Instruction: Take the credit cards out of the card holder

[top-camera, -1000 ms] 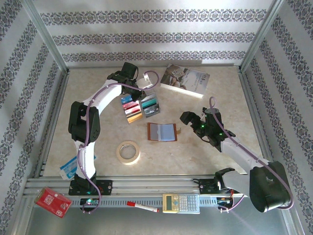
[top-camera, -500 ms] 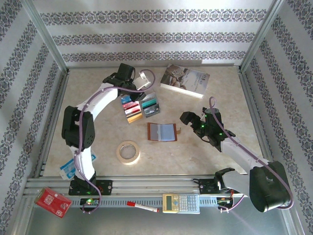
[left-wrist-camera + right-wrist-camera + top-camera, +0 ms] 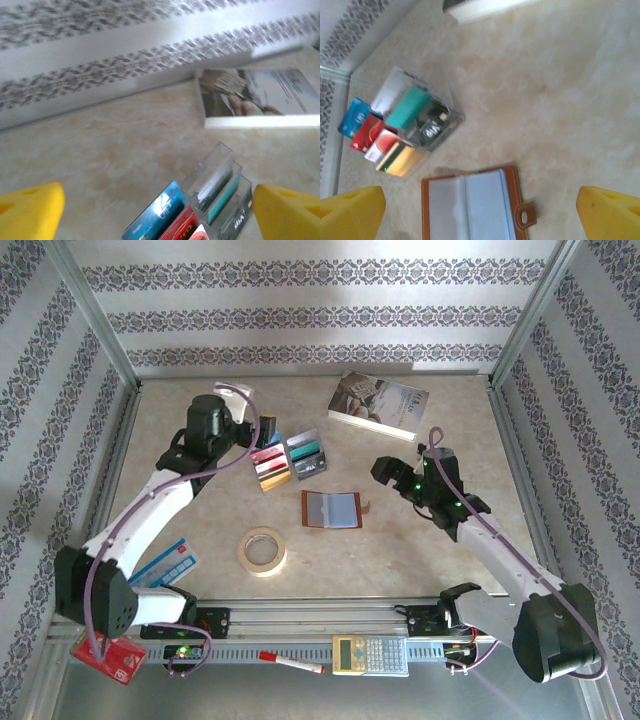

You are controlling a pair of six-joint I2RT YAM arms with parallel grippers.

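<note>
The card holder lies open and flat on the worktop. Its long axis runs side to side in the overhead view, and its snap tab is on the end facing the right end effector. That end effector hangs just beyond the tab end of the holder and a little farther back, so the right arm is clearly the nearer one. Its yellow pads stand spread wide with nothing between them. The credit cards lie behind the holder's other end, fanned in two short rows set side by side. The row farther from the holder's tab has four: blue, red, white-and-red and gold. The other has three: grey, teal and dark. That makes seven. The second row seems to sit under a clear sleeve, though the wrist view is too soft to be sure. The left end effector hovers just past the cards on the side away from the holder, its fingers also spread and empty. There is one holder, and its clear pockets look empty, so the task seems far from done. One tape roll lies nearer the arms than the holder, and one book lies well behind it.
</note>
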